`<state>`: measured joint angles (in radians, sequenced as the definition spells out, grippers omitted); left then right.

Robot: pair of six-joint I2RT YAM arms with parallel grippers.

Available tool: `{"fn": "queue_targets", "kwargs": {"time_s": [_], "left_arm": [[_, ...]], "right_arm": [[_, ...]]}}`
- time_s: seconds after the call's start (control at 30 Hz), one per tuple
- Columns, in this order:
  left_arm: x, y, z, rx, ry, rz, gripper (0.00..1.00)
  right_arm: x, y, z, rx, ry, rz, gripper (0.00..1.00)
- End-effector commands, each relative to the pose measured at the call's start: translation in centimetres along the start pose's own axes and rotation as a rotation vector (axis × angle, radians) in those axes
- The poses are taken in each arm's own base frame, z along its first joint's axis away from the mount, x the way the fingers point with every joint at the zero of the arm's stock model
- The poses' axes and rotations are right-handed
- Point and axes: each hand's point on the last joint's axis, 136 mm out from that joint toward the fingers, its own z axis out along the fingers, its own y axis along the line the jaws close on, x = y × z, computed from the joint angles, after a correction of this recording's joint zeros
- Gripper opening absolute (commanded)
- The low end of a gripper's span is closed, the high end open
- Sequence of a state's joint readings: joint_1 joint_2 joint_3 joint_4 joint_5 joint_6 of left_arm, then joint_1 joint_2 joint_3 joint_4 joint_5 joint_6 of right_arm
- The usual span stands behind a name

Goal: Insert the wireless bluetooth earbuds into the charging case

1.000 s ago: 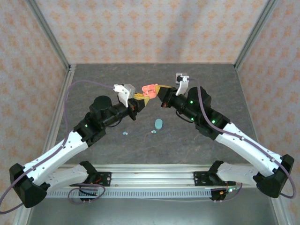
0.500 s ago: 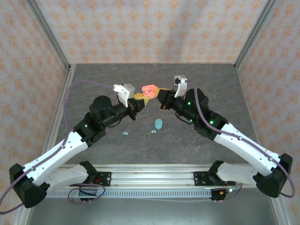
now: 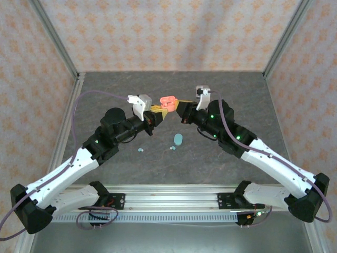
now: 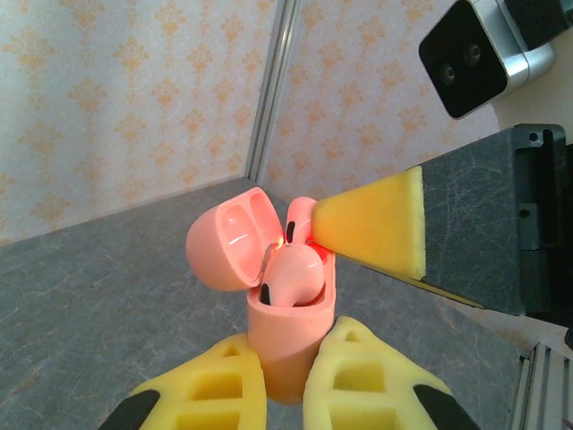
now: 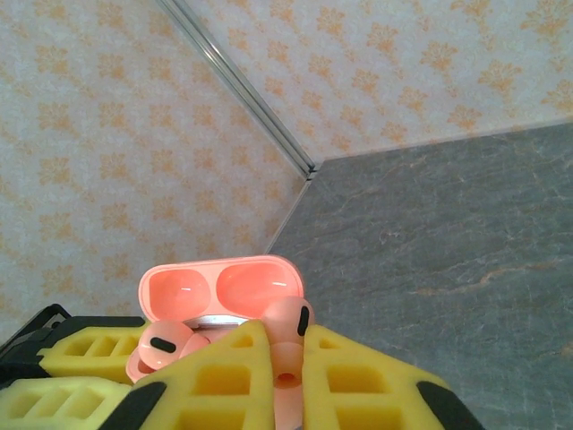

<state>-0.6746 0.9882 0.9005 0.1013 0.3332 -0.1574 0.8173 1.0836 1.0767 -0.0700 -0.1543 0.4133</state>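
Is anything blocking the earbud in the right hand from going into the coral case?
Nothing visible does. The left hand holds the coral case with its lid swung open. The other earbud sits in its own slot, and the right hand has its earbud at the case's rim.

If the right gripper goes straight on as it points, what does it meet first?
Probably the open case in the left gripper; the earbud between the tips of the right gripper sits at the case's mouth.
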Motion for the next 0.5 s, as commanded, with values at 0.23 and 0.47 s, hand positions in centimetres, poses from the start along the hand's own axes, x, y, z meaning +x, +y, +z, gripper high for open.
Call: {"fn": "queue_targets", "kwargs": {"time_s": [0.23,0.47], "left_arm": [[-2.8,-1.1,-0.5,0.032,-0.091,0.018,0.00],[-2.5,-1.0,-0.4,0.029,-0.082,0.017,0.00]], "right_arm": [[0.5,1.5,-0.3,-0.003,0.080,-0.029,0.22],[0.4,2.6,0.1,-0.027,0.125,-0.044,0.27]]}}
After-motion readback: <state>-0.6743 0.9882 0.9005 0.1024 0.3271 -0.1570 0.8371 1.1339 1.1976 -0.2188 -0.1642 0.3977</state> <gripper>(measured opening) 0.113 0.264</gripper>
